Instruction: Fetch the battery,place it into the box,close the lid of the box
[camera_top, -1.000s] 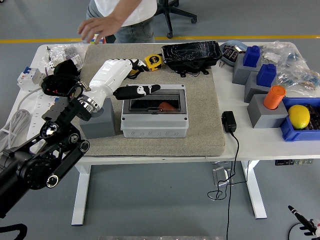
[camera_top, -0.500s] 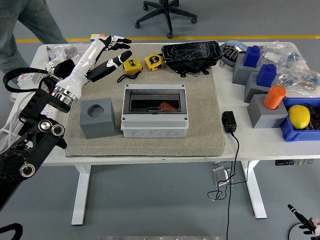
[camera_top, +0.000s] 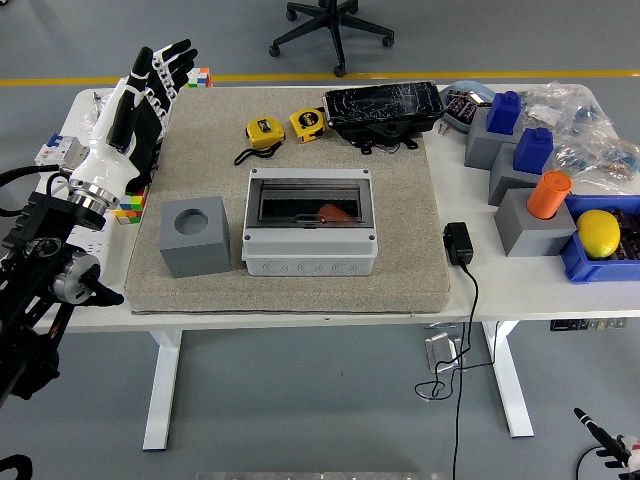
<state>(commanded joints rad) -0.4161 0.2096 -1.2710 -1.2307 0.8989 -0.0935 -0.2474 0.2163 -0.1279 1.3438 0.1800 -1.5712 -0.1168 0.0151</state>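
Note:
The grey box (camera_top: 310, 250) sits mid-table on a tan mat (camera_top: 400, 200). Its smoked clear lid (camera_top: 310, 203) lies flat and shut over the top. Through the lid an orange-red object (camera_top: 336, 212) shows inside; I cannot tell for sure that it is the battery. My left hand (camera_top: 148, 80), white and black, is raised over the mat's far left edge, well left of the box. Its fingers are spread and hold nothing. My right hand is at the bottom right corner of the view.
A grey cube with a round hole (camera_top: 195, 236) stands left of the box. Behind it lie two yellow tape measures (camera_top: 264, 130) and a black tray (camera_top: 383, 108). A black adapter (camera_top: 458, 243), grey-blue blocks (camera_top: 503, 125), an orange cylinder (camera_top: 549, 193) and a lemon (camera_top: 598, 231) sit right.
My left arm has swung away from over the box to the far left and lifted, fingers spreading. The person at the far side has left the view.

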